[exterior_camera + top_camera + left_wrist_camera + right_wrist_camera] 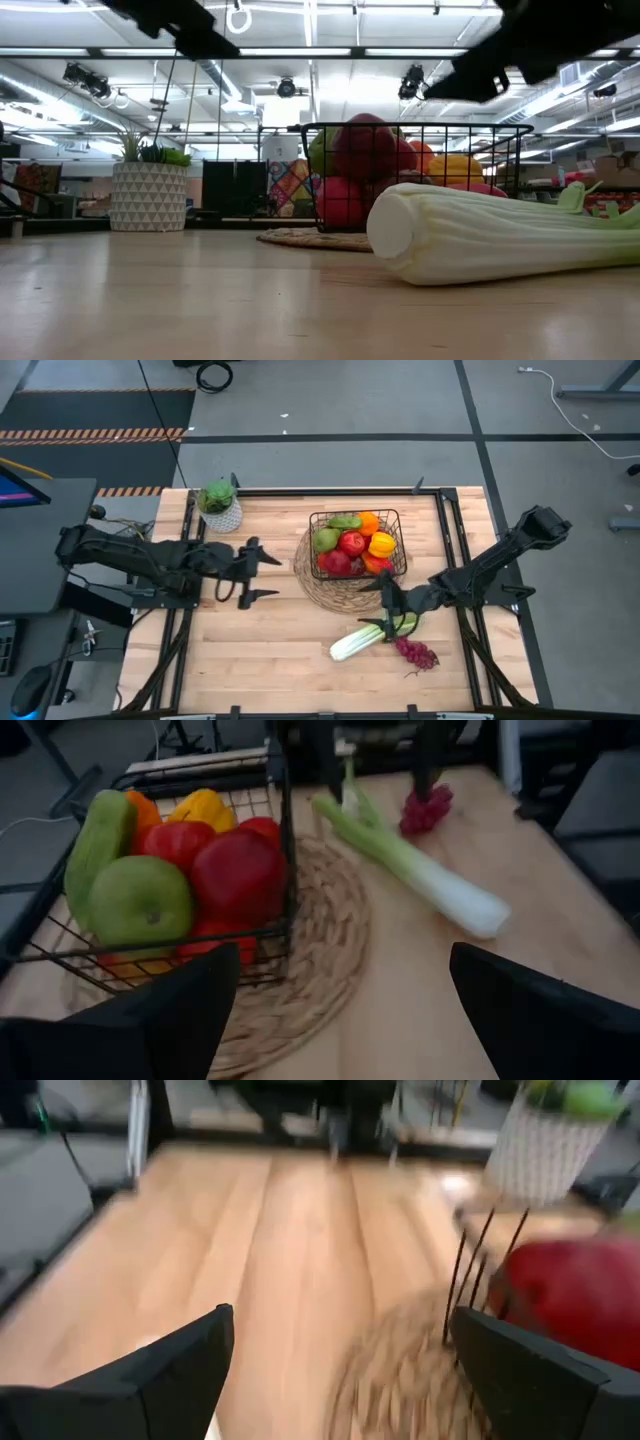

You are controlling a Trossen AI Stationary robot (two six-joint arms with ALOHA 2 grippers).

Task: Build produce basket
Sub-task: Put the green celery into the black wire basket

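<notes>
Seen from above: black wire basket (pixel 357 544) at centre of the frame, slightly toward the upper right, resting on a round woven straw mat (pixel 335 589) on the wooden surface (pixel 270 650). Already loaded with produce: red apples (pixel 351 543), a green pear (pixel 326 539), a yellow pepper (pixel 381 545) and an orange (pixel 368 522).

Still out on the surface, lower right of centre: long pale celery (pixel 358 641) lying slantwise, and just right of it purple grapes (pixel 416 653), near the celery's leafy end.

Left pincer (pixel 262 575) left of the mat, fingers apart, holding nothing. Right pincer (pixel 388 598) just over the mat's lower right edge, above the celery's leafy end, fingers apart too, empty.

Upper left of the surface: potted green plant (pixel 219 505) in a white patterned pot, well clear of the basket.

In the low view, celery butt end (pixel 412 235) large in the foreground, blocking the lower right of the basket behind it.

No readable writing, labels or brands anywhere. Cables and striped tape on the floor along the top of the frame.
</notes>
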